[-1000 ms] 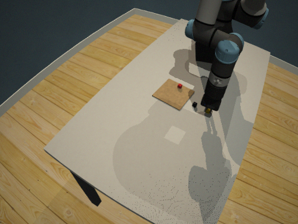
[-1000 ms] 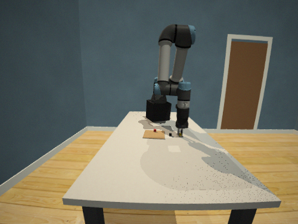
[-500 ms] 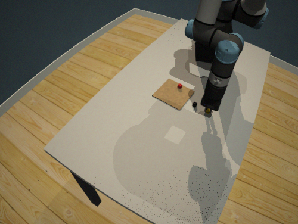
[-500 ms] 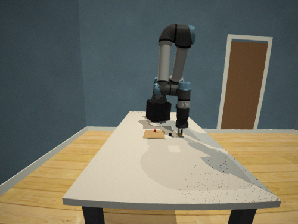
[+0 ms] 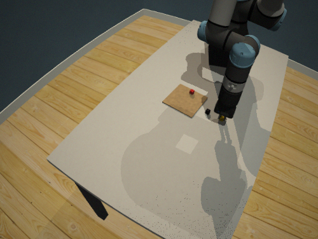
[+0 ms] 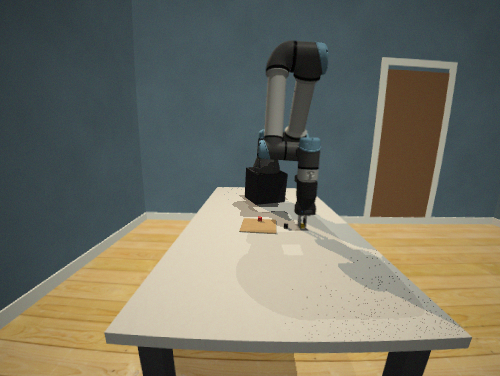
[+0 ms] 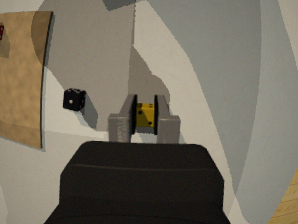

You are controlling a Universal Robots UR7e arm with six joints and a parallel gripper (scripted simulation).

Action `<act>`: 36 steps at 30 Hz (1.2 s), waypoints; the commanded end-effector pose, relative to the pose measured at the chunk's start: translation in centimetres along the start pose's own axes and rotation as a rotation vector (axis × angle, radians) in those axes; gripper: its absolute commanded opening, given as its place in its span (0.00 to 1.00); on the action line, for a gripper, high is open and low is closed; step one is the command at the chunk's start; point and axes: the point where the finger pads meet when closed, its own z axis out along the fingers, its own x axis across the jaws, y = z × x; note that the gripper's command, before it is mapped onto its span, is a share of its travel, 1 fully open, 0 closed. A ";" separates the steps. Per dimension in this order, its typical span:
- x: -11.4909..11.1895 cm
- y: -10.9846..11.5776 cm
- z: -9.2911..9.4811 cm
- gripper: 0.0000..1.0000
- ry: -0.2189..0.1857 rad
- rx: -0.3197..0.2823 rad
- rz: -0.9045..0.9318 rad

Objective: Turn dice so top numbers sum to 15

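Observation:
My gripper is shut on a yellow die, off the mat to its right, at or just above the table top. A black die lies on the bare table between the mat and the gripper. A red die lies on the brown square mat, near the middle of its far edge. I cannot read the numbers on top.
The white table carries a pale square patch in front of the mat. The arm's black base stands at the table's far end. The table's right edge is close to the gripper.

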 end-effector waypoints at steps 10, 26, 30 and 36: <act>-0.1 -0.1 0.1 0.34 0.000 0.001 0.001; -0.1 -0.1 0.4 0.34 0.000 0.001 0.001; -0.1 -0.1 0.4 0.34 0.000 0.001 0.001; -0.1 -0.1 0.4 0.34 0.000 0.001 0.001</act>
